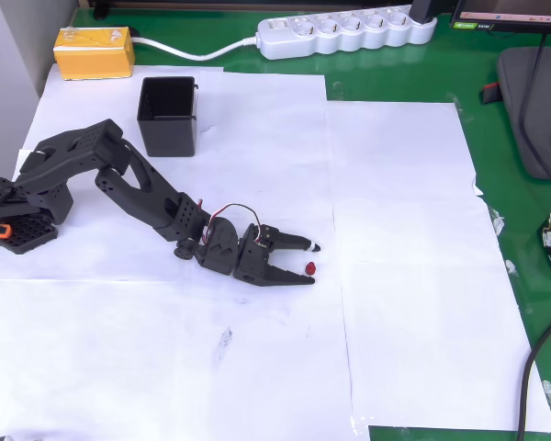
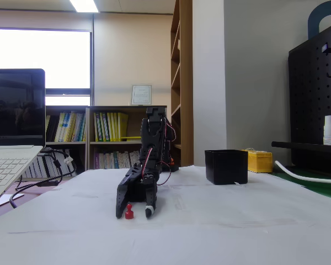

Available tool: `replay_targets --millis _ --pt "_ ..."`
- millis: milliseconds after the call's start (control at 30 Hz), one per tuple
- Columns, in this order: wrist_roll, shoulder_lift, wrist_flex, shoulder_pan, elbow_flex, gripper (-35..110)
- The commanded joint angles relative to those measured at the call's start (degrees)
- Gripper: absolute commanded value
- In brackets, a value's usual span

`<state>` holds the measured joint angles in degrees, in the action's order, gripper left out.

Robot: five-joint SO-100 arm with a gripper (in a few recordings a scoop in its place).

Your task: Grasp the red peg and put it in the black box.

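Grasp step in hand; tool [image 1: 305,263] spread, low over the table [image 1: 413,276], red peg [image 1: 309,268] standing between its tips; next, closing, then carrying to black box [image 1: 168,117], well apart.

Even, bright illumination is recorded in the overhead view; the white paper sheets [image 1: 257,367] are rendered close to overexposed, with little surface texture retained. Only short, soft shadows are cast beneath the black jointed robot arm [image 1: 138,188] and beside the small square black plastic box [image 1: 168,117], so diffuse light from above is indicated. Focus is sharp across this view, and no marked edge distortion is noted.

In the fixed view, a rectangular ceiling light panel [image 2: 84,5] and a large bright window [image 2: 41,66] are blown out to white. The arm is black, and its joints and red wires remain visible. The near paper foreground is slightly soft. The tiny dark red peg [image 2: 129,211] is seen clearly.
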<state>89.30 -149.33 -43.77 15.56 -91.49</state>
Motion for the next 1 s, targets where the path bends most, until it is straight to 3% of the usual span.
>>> replay_targets --millis 0,567,967 --pt "0.4 1.6 0.4 -0.4 0.4 17" --pt "0.6 1.6 0.2 -0.4 0.5 0" --pt "1.6 3.8 0.5 -0.3 3.0 0"
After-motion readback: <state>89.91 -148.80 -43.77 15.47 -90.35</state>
